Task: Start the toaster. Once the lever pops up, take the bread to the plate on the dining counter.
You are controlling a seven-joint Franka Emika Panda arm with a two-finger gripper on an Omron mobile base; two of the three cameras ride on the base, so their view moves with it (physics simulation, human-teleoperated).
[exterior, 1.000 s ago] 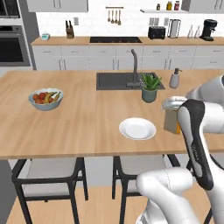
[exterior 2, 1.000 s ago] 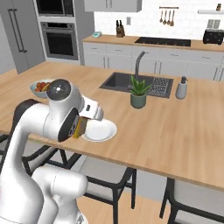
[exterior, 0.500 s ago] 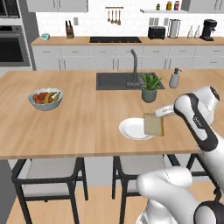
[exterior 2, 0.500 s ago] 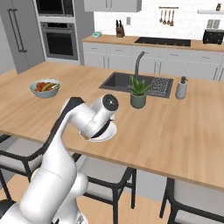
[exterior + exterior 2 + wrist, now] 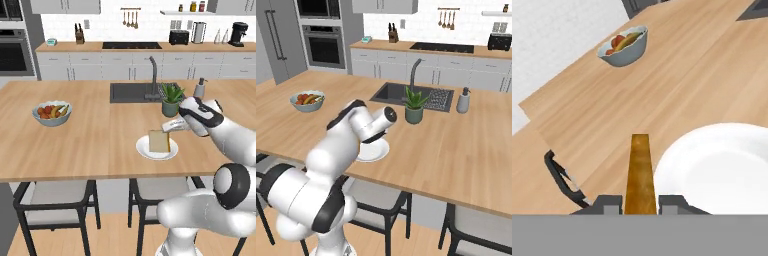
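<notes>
Bread on edge over plate, clamped in gripper.
Fruit bowl well left, potted plant & sink behind; smooth light-wood dining counter.

A fruit bowl sits far left on the surface, a potted plant and soap dispenser stand by the sink.

Matt light-wood dining counter, glossy plate
</notes>
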